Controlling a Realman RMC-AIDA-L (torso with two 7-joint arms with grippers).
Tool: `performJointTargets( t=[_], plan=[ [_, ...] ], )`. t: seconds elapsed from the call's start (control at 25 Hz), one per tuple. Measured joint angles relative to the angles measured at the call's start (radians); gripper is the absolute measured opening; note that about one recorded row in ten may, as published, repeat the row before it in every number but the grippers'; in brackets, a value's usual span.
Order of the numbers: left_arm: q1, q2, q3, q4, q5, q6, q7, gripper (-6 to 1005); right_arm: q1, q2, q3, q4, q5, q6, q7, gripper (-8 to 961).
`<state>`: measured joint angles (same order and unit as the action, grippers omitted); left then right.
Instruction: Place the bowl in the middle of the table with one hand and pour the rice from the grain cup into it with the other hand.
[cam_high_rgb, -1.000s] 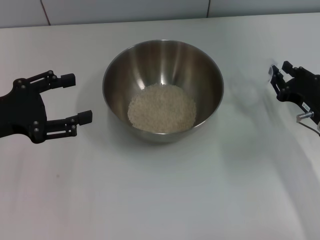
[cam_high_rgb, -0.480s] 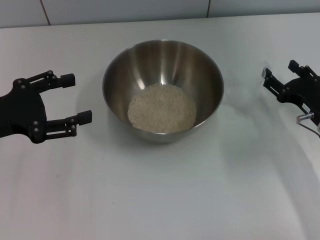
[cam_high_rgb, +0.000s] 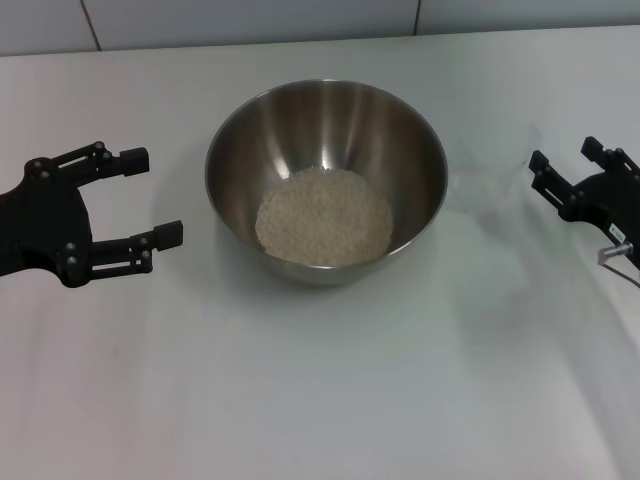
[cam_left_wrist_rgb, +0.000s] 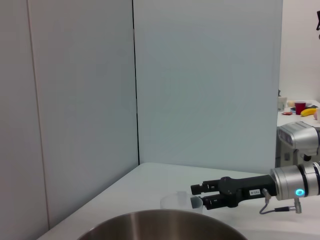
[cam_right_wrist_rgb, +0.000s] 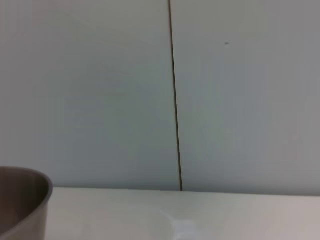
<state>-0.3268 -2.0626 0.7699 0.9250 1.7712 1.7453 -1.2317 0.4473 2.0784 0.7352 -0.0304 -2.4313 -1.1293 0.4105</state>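
Two black grippers are flanking the bowl (cam_high_rgb: 326, 180), which is sitting near the middle of the table (cam_high_rgb: 320, 400) with the rice (cam_high_rgb: 324, 217) lying in a pale mound across its base. The left gripper (cam_high_rgb: 145, 195) is raised well above the table's left edge, well apart from the bowl, its wrist reaching in from the side and its two fingers pointing toward the bowl, spread wide with nothing between them. The right gripper (cam_high_rgb: 567, 170) is sitting at the table's right edge, also well apart from the bowl, its fingers parted and gripping nothing. From the left wrist view, the right gripper (cam_left_wrist_rgb: 196, 195) is stretching out level above the tabletop, fingertips just beside the grain cup (cam_left_wrist_rgb: 176, 201), which is standing upright on the table beyond the bowl's rim (cam_left_wrist_rgb: 165, 215), looking clear and empty.
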Motion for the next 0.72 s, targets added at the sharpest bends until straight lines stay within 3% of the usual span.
performJointTargets(
  t=[0.16,0.36,0.72],
  plan=[
    [0.003,0.0,-0.003,0.0,-0.001,0.004,0.0,859,-0.042,0.002,-0.004,0.014,0.0,-0.054,0.0,743],
    [0.009,-0.001,0.0,-0.001,-0.001,0.005,0.0,859,-0.104,0.001,-0.025,0.021,-0.032,-0.217,0.0,743],
    [0.024,-0.001,-0.003,-0.063,-0.001,0.019,0.038,859,-0.092,-0.004,-0.307,-0.042,-0.101,-0.478,0.064,743]
  ],
)
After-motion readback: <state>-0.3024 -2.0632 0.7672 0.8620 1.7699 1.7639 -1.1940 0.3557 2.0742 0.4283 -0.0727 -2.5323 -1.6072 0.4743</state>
